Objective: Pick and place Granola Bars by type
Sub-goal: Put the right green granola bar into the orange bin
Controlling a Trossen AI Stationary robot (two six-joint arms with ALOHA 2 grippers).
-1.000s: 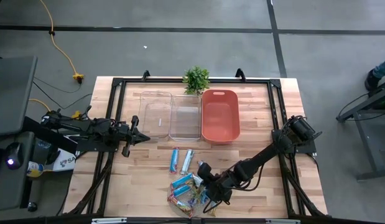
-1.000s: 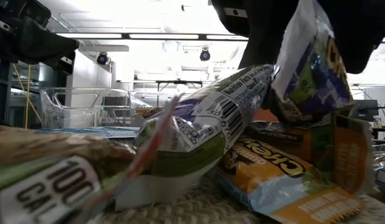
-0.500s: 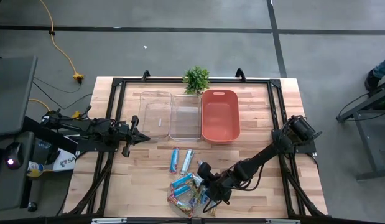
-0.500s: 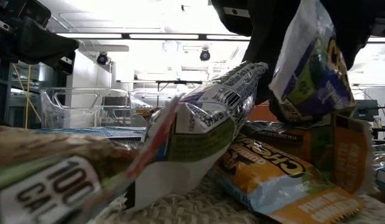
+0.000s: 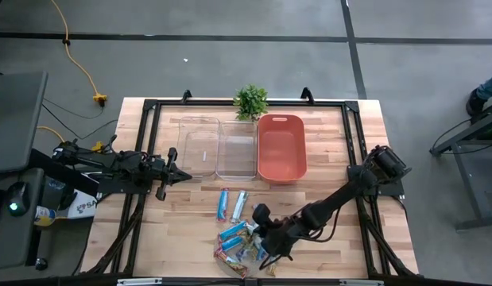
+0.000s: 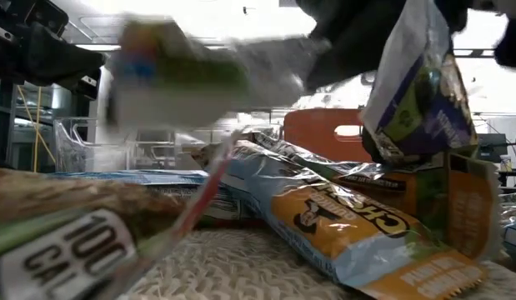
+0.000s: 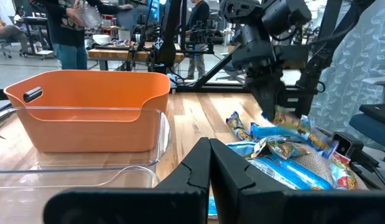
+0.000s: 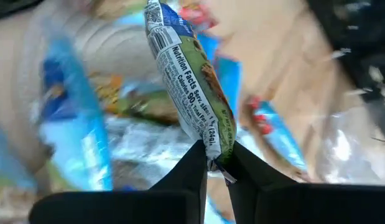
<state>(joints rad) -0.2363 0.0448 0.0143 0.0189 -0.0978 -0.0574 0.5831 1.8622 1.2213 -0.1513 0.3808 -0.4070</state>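
Several granola bars (image 5: 236, 243) in blue, silver and brown-gold wrappers lie heaped near the table's front edge on a woven mat (image 6: 266, 265). Two blue bars (image 5: 230, 205) lie side by side on the wood just beyond the heap. My right gripper (image 5: 265, 240) hangs over the heap's right side, shut on a white-and-green bar (image 8: 189, 87), which shows blurred in the low view (image 6: 178, 73). My left gripper (image 5: 182, 175) waits shut at the table's left, level, touching nothing. My right gripper pinches one crimped end of the white-and-green bar (image 8: 215, 147) between its two fingers (image 8: 191, 167). It comes slanting down from the table's right. The bar sticks out beyond the fingertips in line with them, printed back showing, lifted clear above the heap.
Behind the heap stand two clear bins (image 5: 199, 147) (image 5: 237, 148) and an orange bin (image 5: 281, 148) in a row, with a small green plant (image 5: 250, 102) at the far edge. People stand at benches beyond the table in the left wrist view.
My right gripper has risen a little and tipped, taking the white-and-green bar with it. The bar lay slanting on the heap a second ago; its free end has swung up and it now hangs clear above the other bars.
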